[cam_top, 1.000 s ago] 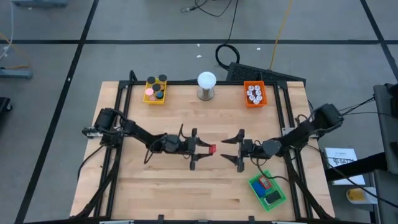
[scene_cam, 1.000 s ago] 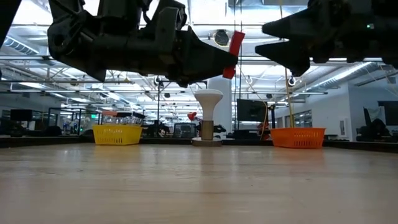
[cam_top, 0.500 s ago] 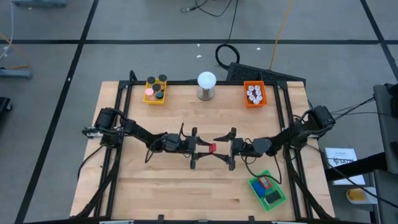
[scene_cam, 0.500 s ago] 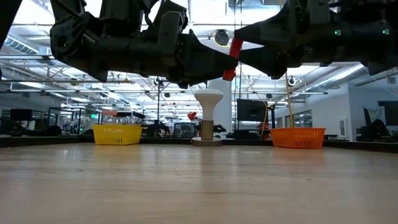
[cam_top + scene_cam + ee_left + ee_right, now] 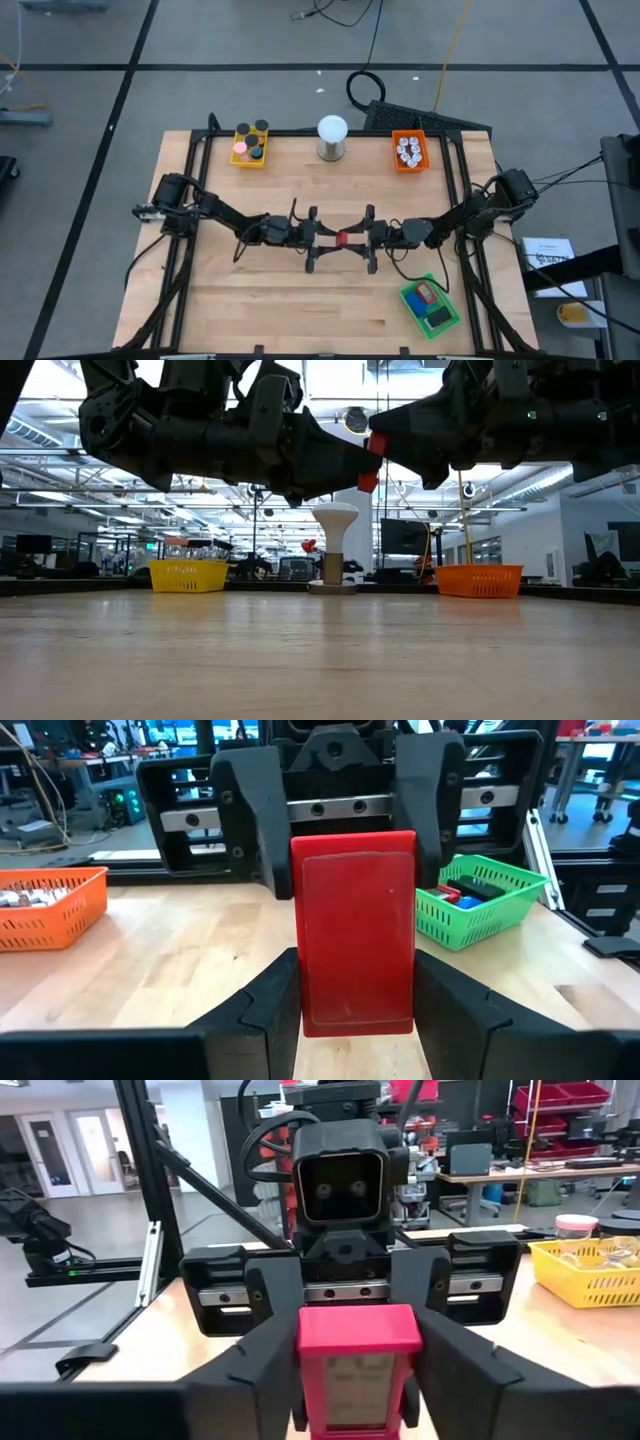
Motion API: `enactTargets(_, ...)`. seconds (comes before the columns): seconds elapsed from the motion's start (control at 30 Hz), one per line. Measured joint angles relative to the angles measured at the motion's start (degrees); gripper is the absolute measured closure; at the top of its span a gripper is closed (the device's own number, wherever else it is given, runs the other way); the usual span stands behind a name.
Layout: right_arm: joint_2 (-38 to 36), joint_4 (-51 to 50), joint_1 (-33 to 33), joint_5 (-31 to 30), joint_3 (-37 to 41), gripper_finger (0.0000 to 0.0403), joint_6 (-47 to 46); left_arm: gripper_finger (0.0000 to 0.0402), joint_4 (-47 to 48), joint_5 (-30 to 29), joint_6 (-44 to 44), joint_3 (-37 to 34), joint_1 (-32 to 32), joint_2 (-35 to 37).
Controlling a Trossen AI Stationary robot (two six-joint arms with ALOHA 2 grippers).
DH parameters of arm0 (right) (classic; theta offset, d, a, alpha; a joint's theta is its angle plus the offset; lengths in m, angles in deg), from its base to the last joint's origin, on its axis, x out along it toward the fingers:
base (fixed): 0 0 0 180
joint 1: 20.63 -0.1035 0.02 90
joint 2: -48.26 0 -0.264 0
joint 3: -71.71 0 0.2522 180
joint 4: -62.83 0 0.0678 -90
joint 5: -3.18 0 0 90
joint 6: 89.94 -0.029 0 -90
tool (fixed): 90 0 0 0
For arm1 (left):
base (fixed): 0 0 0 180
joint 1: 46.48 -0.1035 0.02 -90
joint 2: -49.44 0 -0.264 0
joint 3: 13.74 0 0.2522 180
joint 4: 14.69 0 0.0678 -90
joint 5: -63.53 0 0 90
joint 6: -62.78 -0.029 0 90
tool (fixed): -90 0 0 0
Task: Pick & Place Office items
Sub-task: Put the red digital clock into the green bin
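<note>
A red flat block [image 5: 342,239] hangs nearly upright high over the middle of the table, between both grippers. My left gripper [image 5: 328,240] reaches in level from the table's left and is shut on the block's lower part [image 5: 355,990]. My right gripper [image 5: 357,240] comes level from the table's right and is shut on its upper part [image 5: 358,1335]. In the low view the block [image 5: 370,481] shows edge-on and slightly tilted, far above the tabletop. My left gripper pinches the block's two long side edges near its lower end [image 5: 305,1005] between its two fingers, coming level from the table's left. The block stands nearly upright, lifted clear of the table. My right gripper pinches the same block by its side edges at the upper end [image 5: 305,1342], one finger [image 5: 262,830] on each side, coming level from the table's right. The block's flat face is turned toward this wrist.
A yellow tray [image 5: 250,146] with round pieces, a white ball on a metal base [image 5: 332,137] and an orange tray [image 5: 408,151] stand along the far edge. A green tray [image 5: 430,307] with small items sits near right. Black frame rails border the wooden table.
My right gripper has gone toward the table's left, up to the red block held by my left gripper, and its fingers have closed on the block's upper end. The block and my left gripper have stayed where they were.
</note>
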Motion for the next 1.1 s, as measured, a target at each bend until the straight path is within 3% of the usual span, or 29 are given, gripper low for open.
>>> enactTargets(0.17, -0.17, -0.32, -0.11, 0.01, 0.0, 0.0252, -0.12, 0.0232, -0.03, 0.01, 1.24, 0.02, 0.0, 0.0)
enactTargets(0.37, -5.21, -9.12, -2.19, 0.2, 0.0, 0.0252, 1.42, 0.0137, 2.07, -1.12, -0.15, 0.02, 1.53, 0.15)
enactTargets(0.43, -9.91, -16.15, -3.51, -0.49, -0.03, 0.0252, 1.47, 0.0115, 4.29, -4.95, -1.47, -0.15, 2.47, 1.1)
enactTargets(0.57, -21.24, -42.28, -7.64, -8.82, -2.98, 0.0252, 0.65, 0.0106, 6.81, -13.47, -5.16, -1.85, 4.12, 5.12)
enactTargets(0.73, -28.16, -86.13, -13.44, -15.08, -15.44, 0.0252, -13.03, 0.0142, 6.57, -13.63, -6.25, -6.53, 4.52, 11.74)
enactTargets(0.9, -23.2, -115.73, -19.42, -9.33, -27.69, 0.0252, -30.04, 0.0191, 6.07, -13.81, -5.06, -11.03, 4.52, 15.37)
enactTargets(1.1, -12.27, -131.45, -28.08, 1.48, -37.33, 0.0252, -44.7, 0.0237, 6.01, -14.13, -3.64, -12.74, 4.52, 15.56)
